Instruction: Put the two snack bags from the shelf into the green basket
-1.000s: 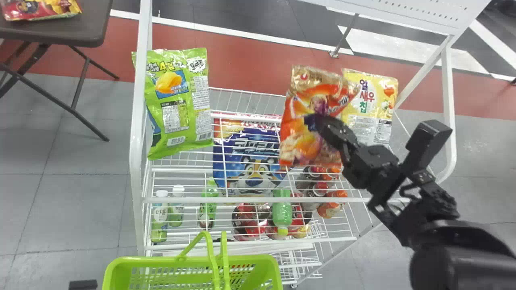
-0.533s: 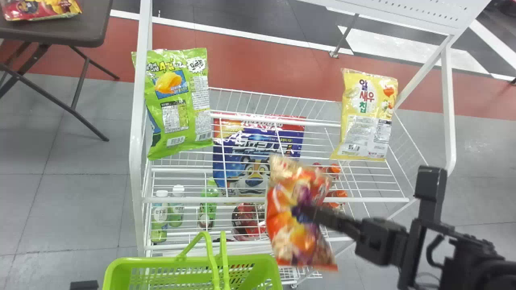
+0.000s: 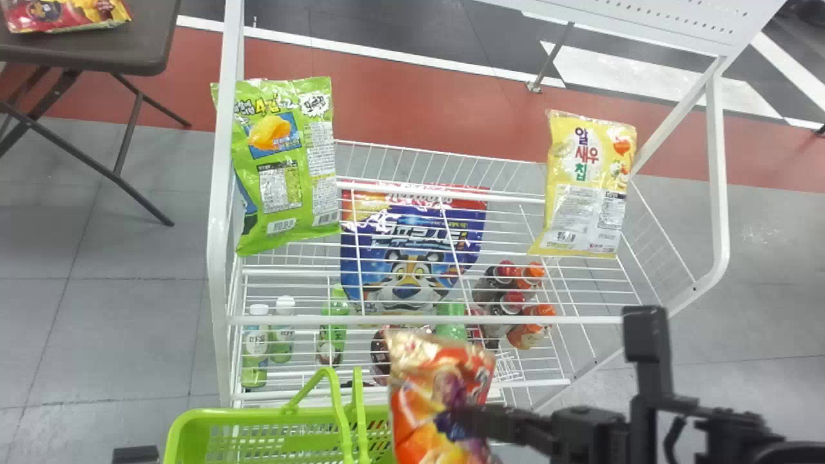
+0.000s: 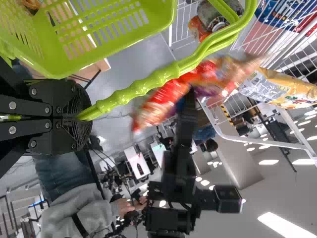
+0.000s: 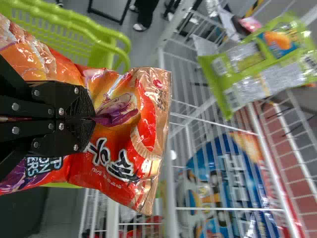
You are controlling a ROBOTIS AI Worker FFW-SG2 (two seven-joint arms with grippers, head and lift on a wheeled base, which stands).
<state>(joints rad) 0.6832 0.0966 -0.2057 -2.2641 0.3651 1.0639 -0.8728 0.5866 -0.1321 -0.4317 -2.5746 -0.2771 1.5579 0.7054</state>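
Observation:
My right gripper (image 3: pixel 448 422) holds an orange-red snack bag (image 3: pixel 412 399) at the right end of the green basket (image 3: pixel 222 415), in front of the shelf. In the right wrist view the right gripper (image 5: pixel 91 118) is shut on the bag's middle (image 5: pixel 119 163), with the basket (image 5: pixel 94 27) behind. The left gripper (image 4: pixel 84 117) is shut on the basket handle (image 4: pixel 133 89) in the left wrist view; the basket (image 4: pixel 99 34) hangs beside it. In the head view a dark part of the left arm (image 3: pixel 135 454) shows at the bottom edge.
On the wire shelf (image 3: pixel 419 319) are a green bag (image 3: pixel 283 167) at left, a blue cereal bag (image 3: pixel 409 251) in the middle and a yellow bag (image 3: pixel 583 187) at right. Several bottles (image 3: pixel 256 348) stand lower. White posts (image 3: pixel 222 193) frame the rack; a brown table (image 3: pixel 129 51) is far left.
From above the shelf, the right gripper has brought the orange-red bag toward the robot and left, over the front rail to the basket's right end. The basket has barely moved.

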